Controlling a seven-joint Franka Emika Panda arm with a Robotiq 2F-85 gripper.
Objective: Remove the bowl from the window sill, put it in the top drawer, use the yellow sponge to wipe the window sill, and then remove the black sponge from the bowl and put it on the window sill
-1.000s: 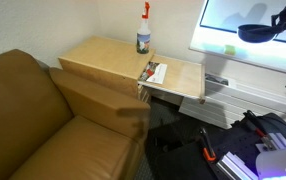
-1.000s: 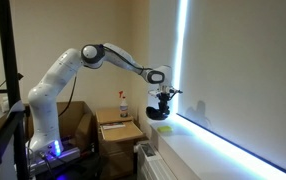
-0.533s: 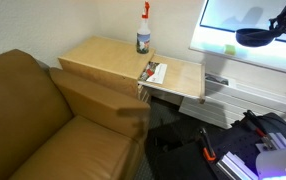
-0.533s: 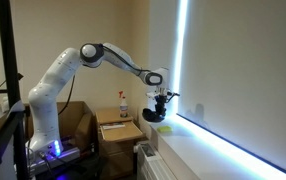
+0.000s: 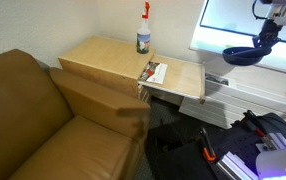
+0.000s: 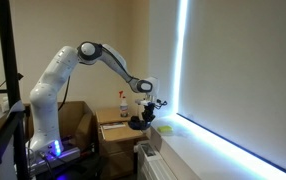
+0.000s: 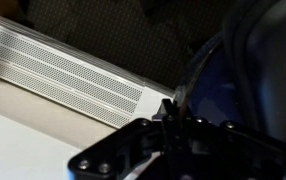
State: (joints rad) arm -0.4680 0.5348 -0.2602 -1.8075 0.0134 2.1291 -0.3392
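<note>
My gripper [image 5: 264,40] is shut on the rim of the dark blue bowl [image 5: 241,53], which hangs in the air just off the white window sill [image 5: 283,64]. In an exterior view the bowl [image 6: 141,122] hangs under the gripper [image 6: 146,108], above the cabinet's end. The wrist view shows the bowl [image 7: 245,90] filling the right side, its rim pinched between the fingers [image 7: 169,106]. The top drawer [image 5: 181,80] stands pulled out from the wooden cabinet. A small yellow sponge [image 6: 166,127] lies on the window sill [image 6: 215,152]. No black sponge shows in any view.
A spray bottle [image 5: 143,28] stands at the back of the cabinet top [image 5: 98,57]. A brown sofa [image 5: 43,125] fills the left. A white perforated radiator [image 7: 58,66] runs under the sill. Small papers [image 5: 155,72] lie in the drawer's near corner.
The gripper has carried the bowl down and away from the window, off the sill and toward the cabinet. It has stayed shut on the rim.
</note>
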